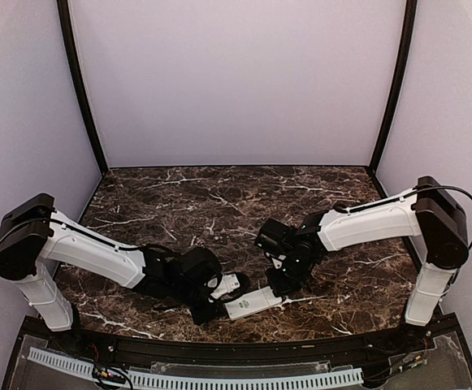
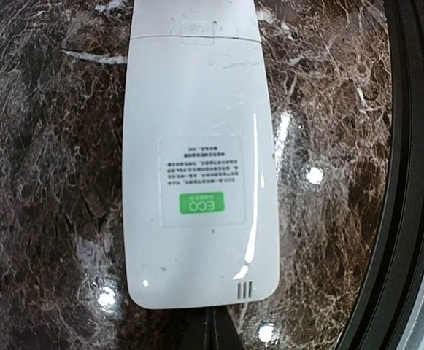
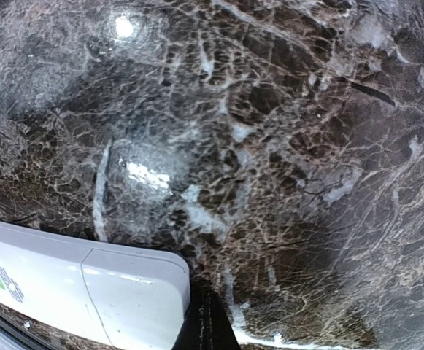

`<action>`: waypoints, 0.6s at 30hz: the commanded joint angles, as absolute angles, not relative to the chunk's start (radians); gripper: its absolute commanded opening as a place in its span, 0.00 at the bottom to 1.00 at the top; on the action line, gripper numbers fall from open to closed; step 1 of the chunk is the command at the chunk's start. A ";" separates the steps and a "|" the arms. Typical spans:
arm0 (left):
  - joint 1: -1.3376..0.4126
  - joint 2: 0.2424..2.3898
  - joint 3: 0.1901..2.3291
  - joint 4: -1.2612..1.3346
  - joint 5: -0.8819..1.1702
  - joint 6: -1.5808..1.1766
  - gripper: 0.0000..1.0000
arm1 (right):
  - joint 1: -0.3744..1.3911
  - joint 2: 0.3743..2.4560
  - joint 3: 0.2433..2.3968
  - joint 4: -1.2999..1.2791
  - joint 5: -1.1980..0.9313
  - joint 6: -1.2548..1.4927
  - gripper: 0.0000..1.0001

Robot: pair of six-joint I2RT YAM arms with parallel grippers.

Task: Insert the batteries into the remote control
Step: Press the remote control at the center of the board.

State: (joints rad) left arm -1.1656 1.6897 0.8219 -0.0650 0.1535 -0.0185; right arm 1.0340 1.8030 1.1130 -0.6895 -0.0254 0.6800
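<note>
remote [image 1: 253,303] sits on the counter [image 1: 219,203] near the front edge, between the two arms, lying back-up (button side can't be seen). White shell with rounded corners. Its sticker [image 2: 201,180] has small print and a green ECO patch [image 2: 201,205]. There are small slots [image 2: 244,290] at one end and a cover seam [image 2: 195,38] at the other. Left end effector [image 2: 213,332] is clenched on nothing, tips at the slotted end. Right end effector [image 3: 206,328] is also clenched and empty, just beside the cover-end corner

The remote control [image 2: 197,109] is cut off at the top edge; small print on its label [image 2: 201,164] is unreadable.
</note>
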 commanded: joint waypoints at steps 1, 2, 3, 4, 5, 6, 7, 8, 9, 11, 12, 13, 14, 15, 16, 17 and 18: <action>-1.173 1.708 0.826 -0.031 0.164 -0.006 0.00 | 1.022 1.776 1.092 -0.670 -0.090 0.683 0.00; -1.172 1.685 0.820 -0.033 0.151 -0.008 0.00 | 1.005 1.763 1.080 -0.675 -0.085 0.675 0.00; -1.172 1.671 0.807 -0.039 0.142 -0.009 0.00 | 0.989 1.747 1.070 -0.682 -0.076 0.663 0.00; -1.172 1.641 0.799 -0.041 0.123 -0.012 0.00 | 0.972 1.735 1.065 -0.691 -0.066 0.652 0.00; -1.172 1.624 0.785 -0.048 0.111 -0.014 0.00 | 0.955 1.720 1.064 -0.701 -0.051 0.639 0.00; -1.172 1.591 0.778 -0.053 0.088 -0.017 0.00 | 0.936 1.708 1.065 -0.710 -0.038 0.621 0.00; -1.172 1.574 0.767 -0.065 0.078 -0.018 0.00 | 0.919 1.698 1.070 -0.727 -0.025 0.603 0.00; -1.172 1.542 0.763 -0.079 0.055 -0.023 0.01 | 0.901 1.688 1.078 -0.739 -0.012 0.580 0.00; -1.172 1.526 0.755 -0.085 0.043 -0.024 0.03 | 0.878 1.679 1.089 -0.748 -0.006 0.556 0.00; -1.172 1.477 0.746 -0.102 0.017 -0.028 0.05 | 0.856 1.654 1.114 -0.745 -0.003 0.474 0.07; -1.172 1.442 0.739 -0.109 -0.019 -0.031 0.07 | 0.855 1.640 1.130 -0.737 -0.004 0.421 0.16; -1.171 1.425 0.736 -0.111 -0.053 -0.033 0.09 | 0.854 1.622 1.145 -0.722 -0.006 0.359 0.26; -1.170 1.390 0.730 -0.115 -0.069 -0.040 0.14 | 0.856 1.603 1.159 -0.701 -0.020 0.299 0.35; -1.166 1.371 0.727 -0.117 -0.106 -0.051 0.18 | 0.859 1.581 1.165 -0.668 -0.039 0.233 0.45; -1.161 1.337 0.723 -0.121 -0.124 -0.059 0.27 | 0.864 1.554 1.161 -0.628 -0.066 0.164 0.59; -1.149 1.301 0.720 -0.124 -0.154 -0.076 0.33 | 0.873 1.522 1.154 -0.586 -0.104 0.068 0.81; -1.132 1.282 0.717 -0.129 -0.171 -0.088 0.43 | 0.885 1.498 1.145 -0.544 -0.133 -0.023 0.86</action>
State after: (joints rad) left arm -1.1633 1.3766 0.7444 -0.0845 -0.0479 -0.0418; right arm 0.8539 1.6020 1.1313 -0.6888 -0.0406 0.3389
